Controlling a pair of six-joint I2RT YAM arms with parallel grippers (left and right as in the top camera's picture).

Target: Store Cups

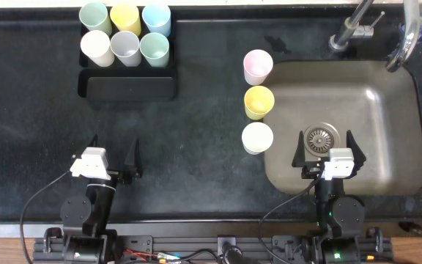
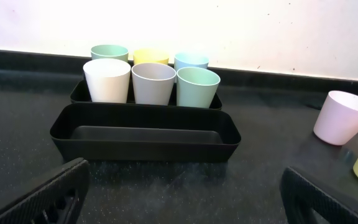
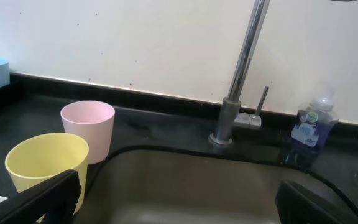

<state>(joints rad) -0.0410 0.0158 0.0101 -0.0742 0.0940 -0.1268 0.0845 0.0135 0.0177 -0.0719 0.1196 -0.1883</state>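
We find six cups (image 1: 125, 44) standing in two rows of three in the far tray (image 2: 78, 93), at the far left of the dark counter (image 1: 196, 161). The near tray (image 1: 127, 88), also black, sits just beside it. The left wrist view gives us the side-on look that the top view lacks: the near tray's walls stand upright and its floor shows from wall to wall (its long side faces the left gripper (image 1: 114, 147)). Three loose cups stand in a line along the left rim of the sink (image 1: 372, 110), with the pink cup (image 1: 258, 66) farthest, the yellow cup (image 1: 258, 102) in the middle and the white cup (image 1: 257, 138) nearest. The right wrist view adds a soap bottle (image 3: 312, 124) to the right of the tap (image 3: 241, 74), near the back wall. The right gripper (image 1: 325, 147) hangs over the sink. Both grippers have their jaws spread wide, grasping nothing. A wide stretch of counter separates the trays from the loose cups, and each gripper sits well apart from both.
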